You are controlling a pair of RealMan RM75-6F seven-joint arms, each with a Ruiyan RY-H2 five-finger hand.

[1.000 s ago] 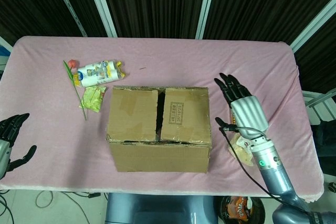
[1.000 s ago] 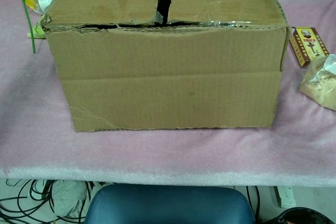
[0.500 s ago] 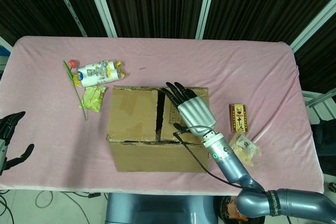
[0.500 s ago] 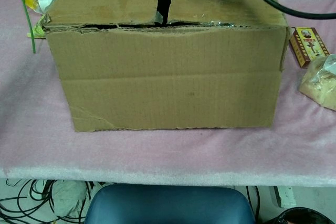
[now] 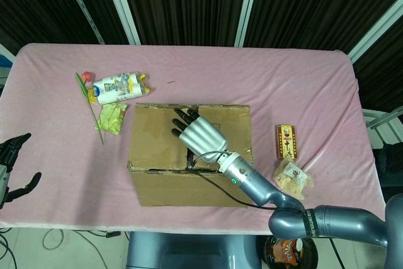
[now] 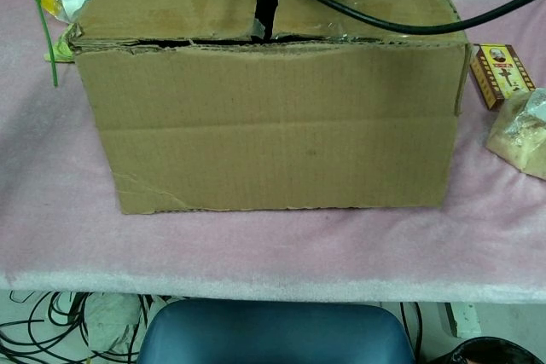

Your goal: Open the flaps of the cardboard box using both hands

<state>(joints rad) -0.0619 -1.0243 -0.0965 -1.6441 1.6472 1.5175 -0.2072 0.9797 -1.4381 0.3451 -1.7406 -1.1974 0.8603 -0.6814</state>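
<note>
Head view: creased, corrugated cardboard box (image 5: 160,149)

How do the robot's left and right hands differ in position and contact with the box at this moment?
The right hand lies over the cardboard box top, above the gap between flaps; the left hand hovers over the table's left side, touching nothing. Right shows fully; left is cropped. Both have fingers apart, holding nothing.
</note>
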